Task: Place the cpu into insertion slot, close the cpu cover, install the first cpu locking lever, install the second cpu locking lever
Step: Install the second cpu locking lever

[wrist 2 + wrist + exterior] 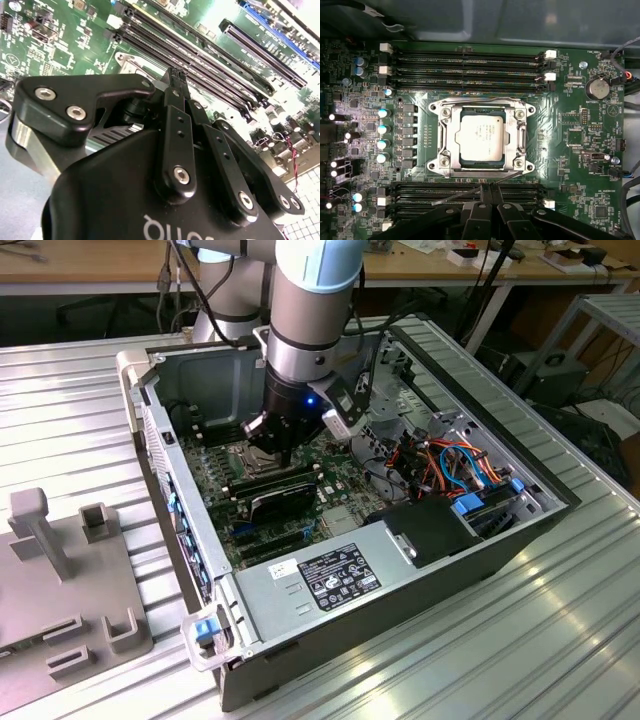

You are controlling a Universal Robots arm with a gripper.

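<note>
In the first wrist view the cpu (481, 140), a silver-grey square chip, lies in the insertion slot (483, 138) on the green board. The cpu cover (520, 135), a silver frame, lies flat around the chip. A thin wire locking lever (455, 198) runs slantwise along the socket's edge nearest the fingers and stands off from it. My gripper (487, 192) is shut, its black fingertips together right at this lever. In the exterior view the gripper (277, 458) hangs low inside the computer case, just beside the socket (243, 456). The second wrist view has the fingertips (176, 75) pressed together over the board.
Long black memory slots (470, 62) flank the socket on two sides. The case walls (190, 530) and a power supply (340, 575) enclose the board. Orange and blue cables (455, 465) lie at the exterior view's right. A grey fixture (60, 570) stands on the table outside.
</note>
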